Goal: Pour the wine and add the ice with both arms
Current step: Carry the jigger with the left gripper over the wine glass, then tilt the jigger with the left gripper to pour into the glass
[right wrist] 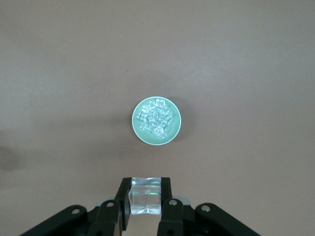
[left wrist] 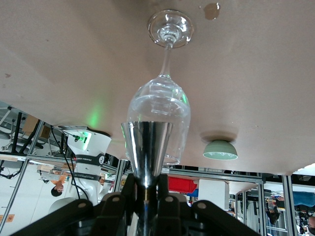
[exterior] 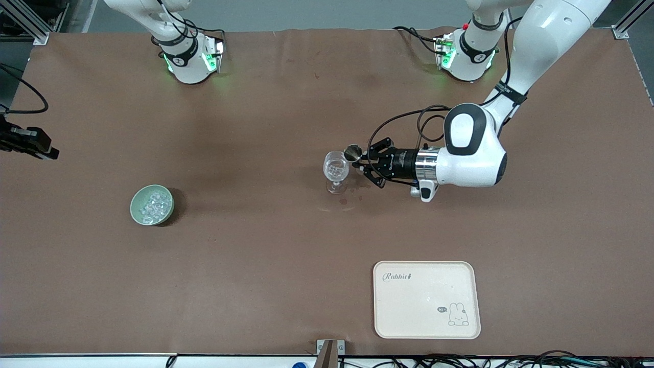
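A clear wine glass (exterior: 336, 171) stands mid-table; it also shows in the left wrist view (left wrist: 160, 118). My left gripper (exterior: 364, 162) is beside its bowl and is shut on the stem of a shiny metal cone cup (exterior: 352, 152), whose mouth is at the glass rim (left wrist: 146, 147). A pale green bowl (exterior: 152, 205) of ice cubes (exterior: 155, 206) sits toward the right arm's end. My right gripper (right wrist: 145, 194) hangs high over that bowl (right wrist: 156, 121), shut on one clear ice cube (right wrist: 145, 200).
A cream tray (exterior: 426, 299) with a rabbit print lies near the front edge, toward the left arm's end. Small dark spots (exterior: 343, 201) mark the brown cloth by the glass foot. Black hardware (exterior: 28, 142) juts in at the table's edge.
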{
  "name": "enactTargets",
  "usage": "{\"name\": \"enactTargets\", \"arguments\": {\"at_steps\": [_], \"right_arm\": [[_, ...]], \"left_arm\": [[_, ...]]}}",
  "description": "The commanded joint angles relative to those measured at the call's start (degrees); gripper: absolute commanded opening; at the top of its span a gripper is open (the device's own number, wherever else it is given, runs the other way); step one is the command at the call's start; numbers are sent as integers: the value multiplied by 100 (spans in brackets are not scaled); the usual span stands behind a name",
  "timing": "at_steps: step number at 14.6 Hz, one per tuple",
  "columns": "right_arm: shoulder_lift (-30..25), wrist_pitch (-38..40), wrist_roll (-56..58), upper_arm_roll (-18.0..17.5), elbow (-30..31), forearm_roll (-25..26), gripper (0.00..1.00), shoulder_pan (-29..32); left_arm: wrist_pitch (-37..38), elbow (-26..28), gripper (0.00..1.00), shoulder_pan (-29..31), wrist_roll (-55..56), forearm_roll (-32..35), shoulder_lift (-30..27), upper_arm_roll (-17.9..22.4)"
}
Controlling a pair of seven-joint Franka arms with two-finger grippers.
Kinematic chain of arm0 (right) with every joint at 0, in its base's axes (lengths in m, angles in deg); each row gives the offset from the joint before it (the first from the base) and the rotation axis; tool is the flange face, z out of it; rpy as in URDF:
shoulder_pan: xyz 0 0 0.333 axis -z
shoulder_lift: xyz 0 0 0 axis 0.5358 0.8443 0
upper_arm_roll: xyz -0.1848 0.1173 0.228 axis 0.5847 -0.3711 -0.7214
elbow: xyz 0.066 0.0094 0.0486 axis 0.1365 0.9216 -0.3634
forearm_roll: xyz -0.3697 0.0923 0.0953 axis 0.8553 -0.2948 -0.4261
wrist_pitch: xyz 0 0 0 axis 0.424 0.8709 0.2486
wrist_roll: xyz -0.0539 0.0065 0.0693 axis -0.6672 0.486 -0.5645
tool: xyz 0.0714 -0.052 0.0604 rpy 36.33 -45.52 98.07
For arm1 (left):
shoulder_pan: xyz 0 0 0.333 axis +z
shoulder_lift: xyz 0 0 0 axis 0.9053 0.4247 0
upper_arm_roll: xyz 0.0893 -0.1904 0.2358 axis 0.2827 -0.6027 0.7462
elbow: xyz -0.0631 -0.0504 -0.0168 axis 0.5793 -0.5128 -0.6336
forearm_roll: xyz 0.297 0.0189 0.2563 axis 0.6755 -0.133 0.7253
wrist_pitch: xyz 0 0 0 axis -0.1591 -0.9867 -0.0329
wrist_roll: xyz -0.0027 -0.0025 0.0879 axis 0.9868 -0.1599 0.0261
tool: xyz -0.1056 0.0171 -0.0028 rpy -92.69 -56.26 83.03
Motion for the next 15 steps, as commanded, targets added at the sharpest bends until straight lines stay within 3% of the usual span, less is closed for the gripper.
{"name": "enactTargets", "arguments": {"at_steps": [1,15], "right_arm": [[0,24,-19,-19,-3,69,5,-3],[0,24,-19,-19,-3,69,5,-3]], "left_arm": [[-187,122,1,-81,236,-86,-170,-16],[-266,104,1,-319,1317,521,-310,-16]]}}
